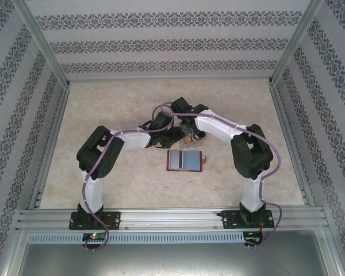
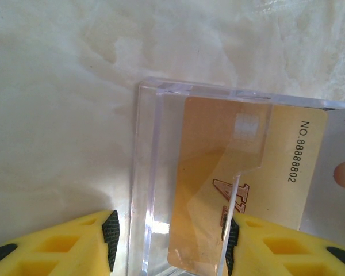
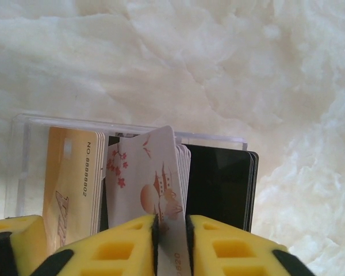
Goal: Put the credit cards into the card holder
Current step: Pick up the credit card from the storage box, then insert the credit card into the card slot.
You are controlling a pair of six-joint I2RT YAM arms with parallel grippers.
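**Desk:** Where's the holder?

**Op:** Holder [image 1: 201, 162] lies open and flat on the table [image 1: 103, 103], mid-field, with a red-brown rim all round. The inside is striped pale and blue-grey. From above I can't tell lining from card. Both arms meet just beyond it, over the case.

**Desk:** And the cards?

**Op:** They stand on edge in the clear case [image 2: 146, 172], in stacks. Gold card [image 2: 207, 172] is at one end, its printed number readable from my left wrist. Black cards [image 3: 221, 184] are at the other end. The white card [image 3: 152, 172], printed with red blossoms and a building, sits between those two stacks. It is tilted off the line of its neighbours.

**Desk:** Right jaws?

**Op:** Right gripper [image 3: 171, 221] is closing on the white card. I see a yellow finger either side of the card and a gap still left between them.

**Desk:** Left?

**Op:** Left gripper [image 2: 171, 240] has its jaws apart, straddling the gold-card end of the case. One pad [image 2: 110, 236] stands just off the outer wall, with a sliver of table showing between them. The other pad is up against a clear divider beside the gold card. I can't tell whether it presses there. I note no grip on this side.
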